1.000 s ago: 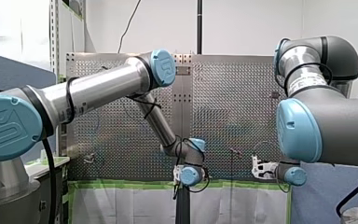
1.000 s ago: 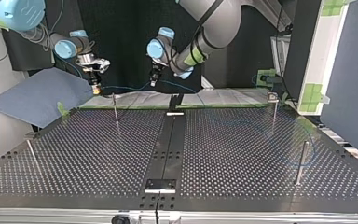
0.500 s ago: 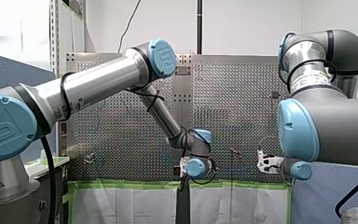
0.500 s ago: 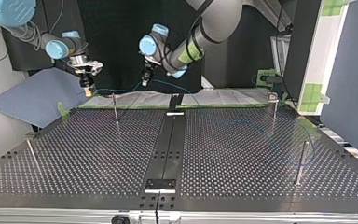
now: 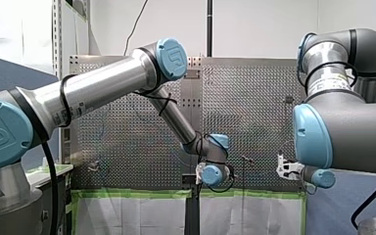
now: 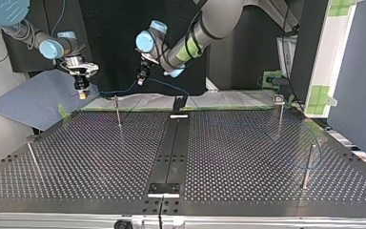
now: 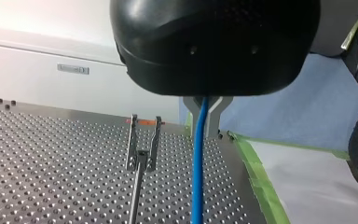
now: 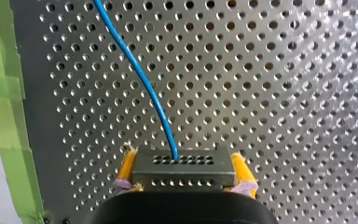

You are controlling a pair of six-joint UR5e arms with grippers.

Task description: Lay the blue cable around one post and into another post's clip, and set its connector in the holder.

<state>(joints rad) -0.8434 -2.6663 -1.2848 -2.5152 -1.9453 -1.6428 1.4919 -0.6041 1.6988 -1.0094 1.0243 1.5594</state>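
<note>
Surface: one perforated table (image 6: pixel 248 157), four posts (image 6: pixel 308 167) on it.
Cable: one blue cable (image 7: pixel 197 186) above the table.
Grippers: our two; left gripper (image 7: pixel 206 116) clamps the cable, right gripper (image 8: pixel 185 165) clamps the connector (image 8: pixel 182 176).

Our thin blue cable (image 7: pixel 198 177) hangs straight down, pinched in our left gripper (image 7: pixel 206 126), just beside a post (image 7: pixel 140 177) topped with a forked clip (image 7: pixel 143 140). Its dark, hole-dotted connector (image 8: pixel 184 173) sits clamped between our right gripper's (image 8: pixel 185 163) yellow pads (image 8: pixel 127 169).
</note>
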